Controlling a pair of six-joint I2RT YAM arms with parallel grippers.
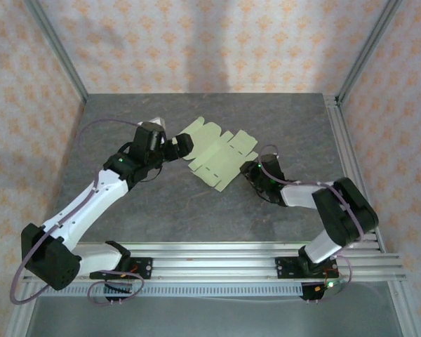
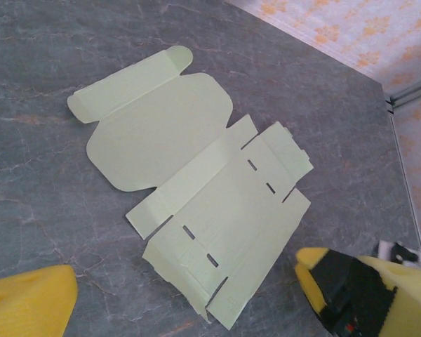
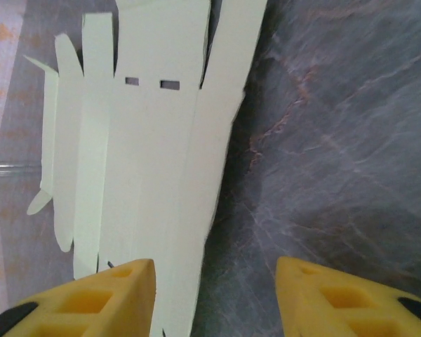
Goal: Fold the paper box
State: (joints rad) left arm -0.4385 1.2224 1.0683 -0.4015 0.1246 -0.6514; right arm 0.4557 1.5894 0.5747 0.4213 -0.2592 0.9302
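The paper box (image 1: pixel 216 154) is a pale green die-cut sheet lying flat and unfolded on the grey table, its flaps and slots showing. In the left wrist view the paper box (image 2: pixel 196 182) spreads across the middle. My left gripper (image 1: pixel 180 146) hovers at the sheet's left edge; seen from its wrist, the left gripper (image 2: pixel 186 272) is wide open with nothing held. My right gripper (image 1: pixel 251 170) sits low at the sheet's near right corner. From its own wrist the right gripper (image 3: pixel 216 270) is open, straddling the long edge of the paper box (image 3: pixel 154 161), one finger (image 3: pixel 105 298) over the card.
The grey marbled table (image 1: pixel 196 210) is bounded by an aluminium rail (image 1: pixel 347 161) along the right and rails (image 1: pixel 217 263) at the near edge. Frame posts (image 1: pixel 56 49) stand at the back corners before patterned walls.
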